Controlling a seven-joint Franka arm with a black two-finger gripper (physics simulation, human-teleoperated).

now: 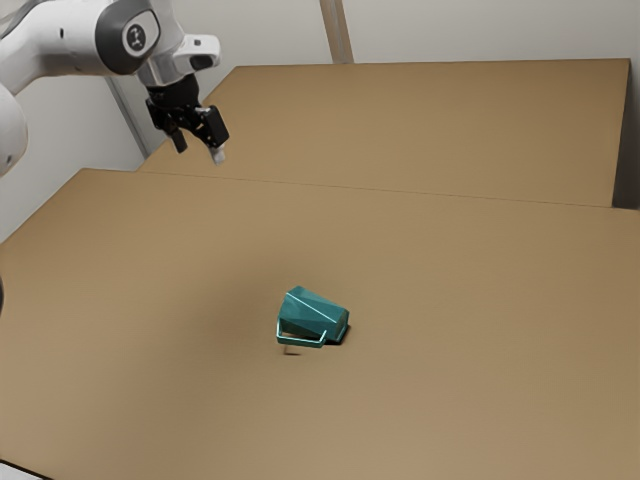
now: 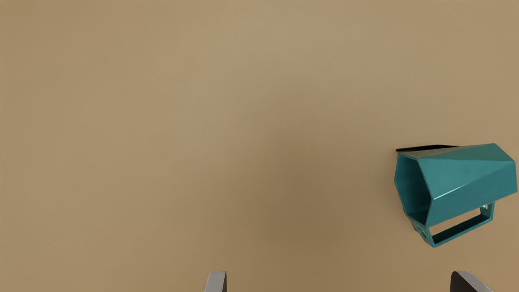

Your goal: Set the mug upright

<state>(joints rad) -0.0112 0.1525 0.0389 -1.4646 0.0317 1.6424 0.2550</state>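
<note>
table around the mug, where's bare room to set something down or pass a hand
The table is bare from the mug to the exterior view's right edge, and a wide bare patch lies before the mug's open mouth. It is tight only close beside the mug, where its handle juts out.

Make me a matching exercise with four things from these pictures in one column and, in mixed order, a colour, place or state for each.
1. Mug
2. Handle
3. Gripper
4. Table

A. Joined to the side of a teal cup
B. Broad, flat and brown
C. Tipped over on its side
D. Up in the air, fingers apart

Right pairs: 1-C, 2-A, 3-D, 4-B
</note>
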